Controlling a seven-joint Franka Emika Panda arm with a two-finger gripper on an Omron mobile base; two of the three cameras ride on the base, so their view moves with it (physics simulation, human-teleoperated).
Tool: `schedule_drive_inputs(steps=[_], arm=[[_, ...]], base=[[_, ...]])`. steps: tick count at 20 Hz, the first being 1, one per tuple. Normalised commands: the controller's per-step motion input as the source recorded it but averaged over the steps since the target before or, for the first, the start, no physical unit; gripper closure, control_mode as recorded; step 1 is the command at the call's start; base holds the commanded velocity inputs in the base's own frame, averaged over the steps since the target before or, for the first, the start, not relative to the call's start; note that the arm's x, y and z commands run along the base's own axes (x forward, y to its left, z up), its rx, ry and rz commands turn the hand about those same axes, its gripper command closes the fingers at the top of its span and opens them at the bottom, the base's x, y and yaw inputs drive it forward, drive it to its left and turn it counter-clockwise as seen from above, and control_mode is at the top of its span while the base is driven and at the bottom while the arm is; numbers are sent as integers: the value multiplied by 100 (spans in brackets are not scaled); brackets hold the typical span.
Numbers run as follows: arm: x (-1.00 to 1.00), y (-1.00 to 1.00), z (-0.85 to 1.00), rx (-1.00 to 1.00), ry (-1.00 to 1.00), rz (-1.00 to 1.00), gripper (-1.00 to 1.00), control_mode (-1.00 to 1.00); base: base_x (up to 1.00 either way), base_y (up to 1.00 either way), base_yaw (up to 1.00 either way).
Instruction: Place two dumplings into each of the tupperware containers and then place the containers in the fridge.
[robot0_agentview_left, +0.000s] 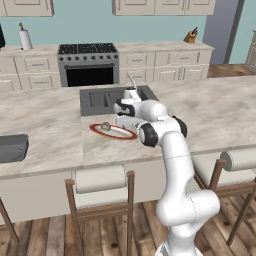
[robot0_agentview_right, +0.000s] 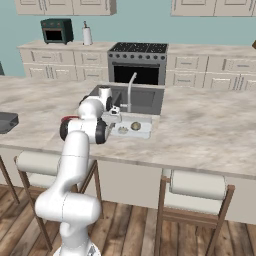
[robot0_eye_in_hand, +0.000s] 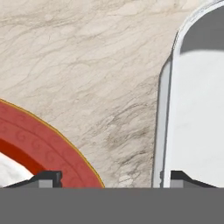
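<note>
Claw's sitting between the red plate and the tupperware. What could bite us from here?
1. In the hand view the claw hangs over bare counter, between the red-rimmed plate and the tupperware container. Closing here would likely grab the container's side wall.
2. One fingertip is above the container's rim; descending could nudge it.
3. The dumpling on the plate may roll if clipped.
</note>
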Motion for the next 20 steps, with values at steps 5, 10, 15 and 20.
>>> schedule_drive_inputs(steps=[5,10,15,20], arm=[[1,-9,-63,0,0,0,100,-100],[17,-27,-14,0,0,1,100,-100],[14,-35,-28,0,0,3,100,-100],[-10,-32,56,0,0,0,100,-100]], base=[[0,0,0],[0,0,0],[0,0,0],[0,0,0]])
